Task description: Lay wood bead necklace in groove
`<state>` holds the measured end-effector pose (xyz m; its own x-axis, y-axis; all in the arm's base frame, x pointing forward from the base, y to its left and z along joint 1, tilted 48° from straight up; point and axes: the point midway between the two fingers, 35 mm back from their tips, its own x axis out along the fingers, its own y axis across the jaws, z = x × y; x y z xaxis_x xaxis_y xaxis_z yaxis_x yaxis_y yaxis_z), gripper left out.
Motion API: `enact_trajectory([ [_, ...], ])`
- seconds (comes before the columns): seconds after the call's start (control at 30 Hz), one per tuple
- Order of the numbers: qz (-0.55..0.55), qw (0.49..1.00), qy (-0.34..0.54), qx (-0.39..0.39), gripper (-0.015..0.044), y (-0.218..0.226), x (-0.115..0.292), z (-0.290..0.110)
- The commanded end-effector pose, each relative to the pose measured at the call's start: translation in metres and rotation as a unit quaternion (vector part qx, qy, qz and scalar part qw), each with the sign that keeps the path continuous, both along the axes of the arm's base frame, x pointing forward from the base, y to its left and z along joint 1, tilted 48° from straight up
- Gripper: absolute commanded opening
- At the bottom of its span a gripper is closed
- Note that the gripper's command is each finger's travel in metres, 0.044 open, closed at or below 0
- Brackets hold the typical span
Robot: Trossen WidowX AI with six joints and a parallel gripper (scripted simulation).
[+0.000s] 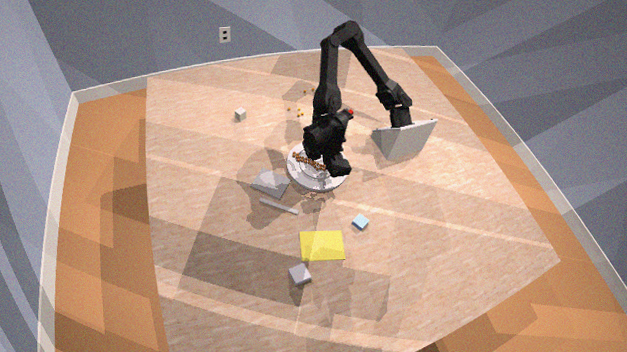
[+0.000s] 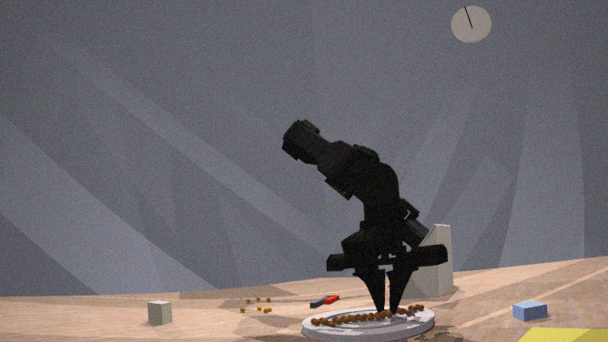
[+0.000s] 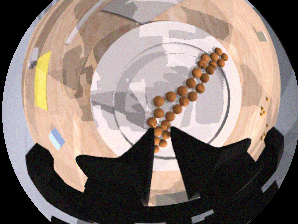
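Note:
The round bead board is a white disc with a thin ring groove. The brown wood bead necklace lies across it as a narrow double strand, not round the ring. Its far end crosses the groove at the upper right in the wrist view, and its other end reaches between the fingertips. My gripper points down at the board and is shut on beads of the necklace near that end. The arm hides the fingertips in the top view.
A grey flat piece and a pale bar lie beside the board. A blue block, a yellow sheet and a grey block lie nearer the front. A grey wedge, a pale cube and small orange beads stand farther back.

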<state>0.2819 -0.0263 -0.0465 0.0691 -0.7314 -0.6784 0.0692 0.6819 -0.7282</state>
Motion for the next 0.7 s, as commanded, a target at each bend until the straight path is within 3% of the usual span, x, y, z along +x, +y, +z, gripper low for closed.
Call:
enact_trajectory([
  [0.0,0.000,1.000,0.002,-0.001,0.0052,0.0014,-0.0001,0.0013],
  [0.5,0.001,1.000,0.005,-0.003,0.0440,0.0045,-0.0003,0.0040],
  [0.67,0.001,1.000,0.005,-0.003,0.0440,0.0045,-0.0003,0.0040],
])
